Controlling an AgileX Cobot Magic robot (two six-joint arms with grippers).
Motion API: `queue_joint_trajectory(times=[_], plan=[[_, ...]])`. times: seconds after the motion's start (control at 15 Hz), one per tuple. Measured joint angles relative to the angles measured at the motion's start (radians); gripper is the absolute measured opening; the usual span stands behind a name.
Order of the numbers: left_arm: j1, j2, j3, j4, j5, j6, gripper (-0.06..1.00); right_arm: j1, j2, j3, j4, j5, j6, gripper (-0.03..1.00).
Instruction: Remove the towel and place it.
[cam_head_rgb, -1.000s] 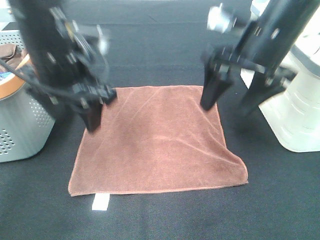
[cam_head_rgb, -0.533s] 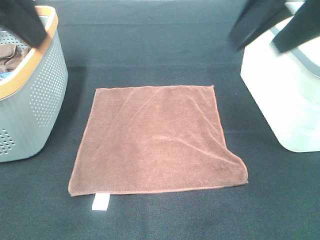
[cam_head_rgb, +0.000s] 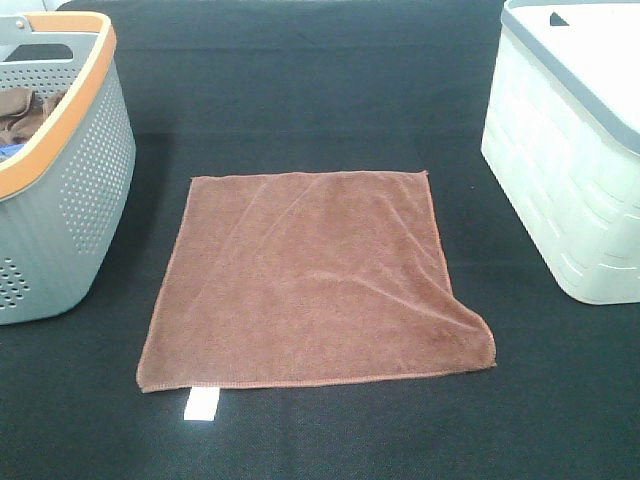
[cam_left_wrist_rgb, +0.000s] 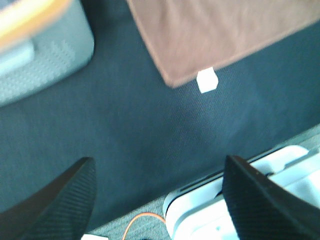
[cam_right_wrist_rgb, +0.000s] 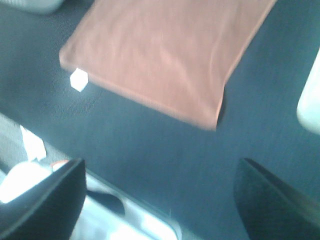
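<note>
The reddish-brown towel (cam_head_rgb: 315, 280) lies spread flat on the black table, its small white tag (cam_head_rgb: 201, 403) poking out at the front left corner. Neither arm shows in the exterior high view. In the left wrist view, my left gripper (cam_left_wrist_rgb: 157, 170) is open and empty, hovering back over the table's front edge, well short of the towel (cam_left_wrist_rgb: 225, 35) and its tag (cam_left_wrist_rgb: 207, 81). My right gripper (cam_right_wrist_rgb: 160, 167) is also open and empty, away from the towel (cam_right_wrist_rgb: 170, 55), whose tag (cam_right_wrist_rgb: 78, 80) shows there too. Both wrist views are blurred.
A grey perforated basket with an orange rim (cam_head_rgb: 80, 90) stands at the left, with a bunched brown cloth (cam_head_rgb: 25, 110) inside. A white bin (cam_head_rgb: 570, 180) stands at the right. A white housing (cam_left_wrist_rgb: 280, 200) and an orange cable (cam_left_wrist_rgb: 145, 222) lie beyond the table's front edge.
Both arms, which stood over the towel's far corners a second ago, have lifted away and left the exterior high view. The towel has stayed flat in place.
</note>
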Motion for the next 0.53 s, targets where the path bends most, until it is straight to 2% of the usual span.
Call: queue_joint_trajectory(times=[0.27, 0.33, 0.53], plan=[[0.000, -0.229, 0.239, -0.016, -0.077, 0.072, 0.68, 0.000, -0.225, 0.253, -0.099, 0.004, 0.015, 0.77], [0.000, -0.229, 0.239, -0.016, -0.077, 0.072, 0.68, 0.000, -0.225, 0.253, -0.099, 0.004, 0.015, 0.77], [0.000, -0.343, 0.344, -0.034, -0.137, 0.166, 0.68, 0.000, -0.399, 0.395, -0.157, 0.005, 0.039, 0.77]])
